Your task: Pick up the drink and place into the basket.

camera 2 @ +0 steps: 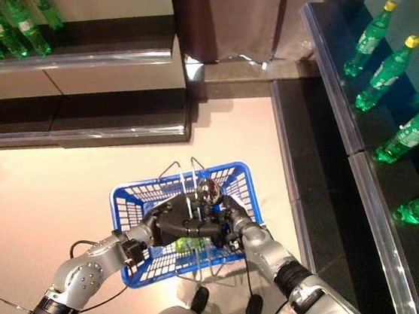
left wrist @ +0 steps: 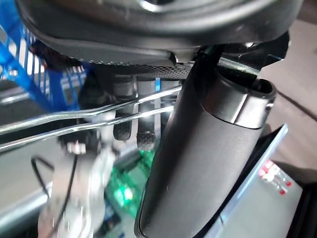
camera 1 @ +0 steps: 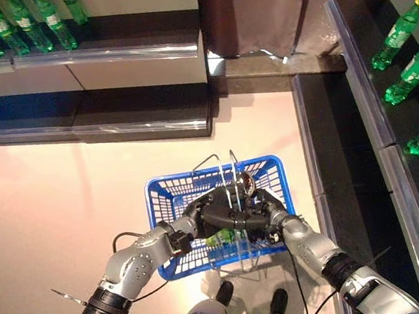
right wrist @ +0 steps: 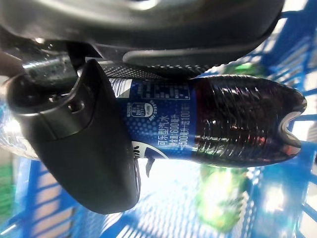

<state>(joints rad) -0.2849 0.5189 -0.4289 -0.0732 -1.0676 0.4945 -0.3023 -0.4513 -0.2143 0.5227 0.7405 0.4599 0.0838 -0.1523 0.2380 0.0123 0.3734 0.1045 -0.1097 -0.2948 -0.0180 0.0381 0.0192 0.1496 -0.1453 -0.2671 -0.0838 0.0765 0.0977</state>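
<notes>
A blue basket (camera 1: 160, 191) stands on the floor in front of me. My right hand (camera 1: 270, 209) is over it, shut on a dark cola bottle (right wrist: 223, 124) with a blue label; the thumb (right wrist: 84, 148) lies across the label. The bottle's round end (camera 1: 244, 185) shows above the basket's middle. My left hand (camera 1: 215, 209) reaches in from the left and is curled round the basket's raised wire handles (left wrist: 74, 116), which run between its thumb (left wrist: 198, 158) and fingers. A green bottle (camera 1: 222, 236) lies inside the basket.
Shelves with green bottles (camera 1: 20, 27) run along the upper left, and more green bottles (camera 1: 411, 66) stand on the dark shelf at the right. That shelf's base (camera 1: 331, 158) borders the basket's right side. Bare floor (camera 1: 55, 197) lies to the left.
</notes>
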